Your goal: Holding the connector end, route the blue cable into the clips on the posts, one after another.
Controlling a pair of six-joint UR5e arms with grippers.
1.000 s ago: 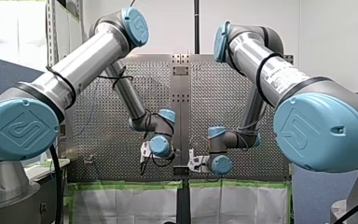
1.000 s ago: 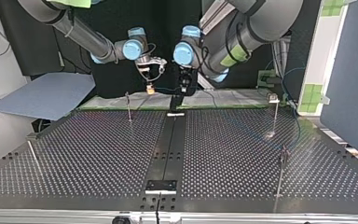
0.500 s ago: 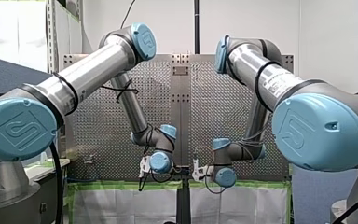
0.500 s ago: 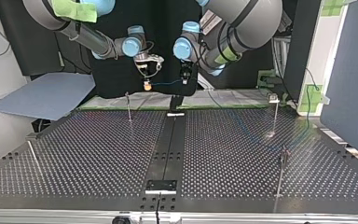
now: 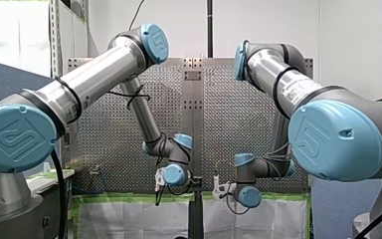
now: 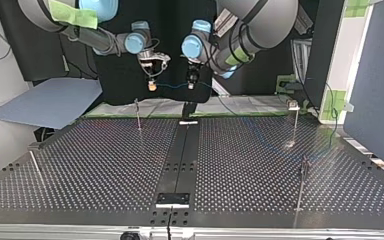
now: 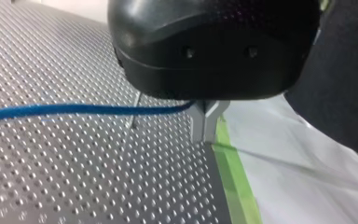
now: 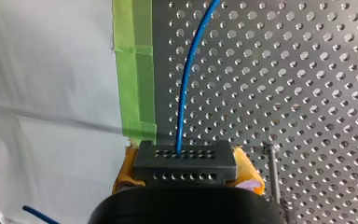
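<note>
My right tool point(image 6: 151, 86) pinches the black connector point(image 8: 184, 161) between its yellow pads point(image 8: 246, 169). The blue cable point(image 8: 186, 84) runs out of the connector over the bench point(image 8: 284, 70). My left tool point(image 7: 205, 119) has its metal fingers point(image 7: 197, 123) pressed together on the cable further along. In the top view both tools hang higher than a thin post point(image 6: 138, 114). The right tool is nearer to the post and the left tool further off. The cable sags slightly between them, clear of the post.
</note>
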